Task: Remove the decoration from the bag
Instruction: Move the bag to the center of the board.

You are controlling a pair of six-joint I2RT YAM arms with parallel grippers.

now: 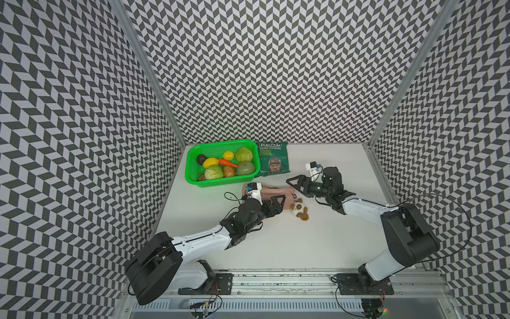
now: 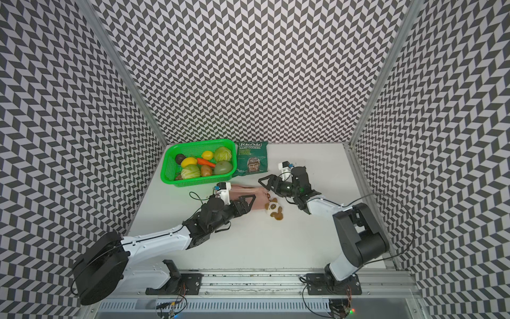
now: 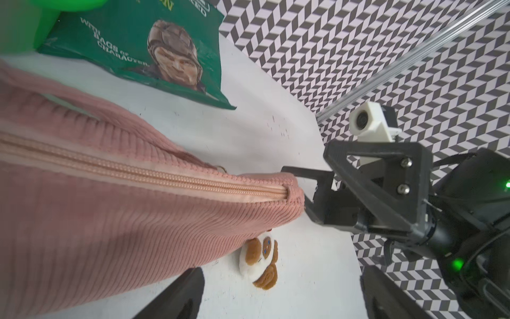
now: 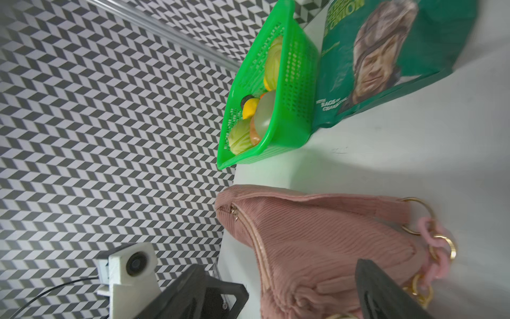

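A pink bag [image 1: 276, 191] is lying on the white surface [image 1: 303, 243]. The left claw [image 1: 278, 205] is hovering wide above it. The right claw [image 1: 293, 185] is also gaping wide at its chain end, probably placed to work the clasp. The decoration [image 1: 298, 209] is lying just beside that end, and I cannot tell whether it is detached.

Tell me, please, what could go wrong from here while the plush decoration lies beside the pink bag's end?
1. Whether the decoration is unhooked from the bag cannot be seen; with both sets of jaws open, pulling it could drag the bag along.
2. It lies close beside the bag's end, so closing jaws might pinch fabric or chain too.
3. The left gripper and right gripper crowd that same end and might collide.
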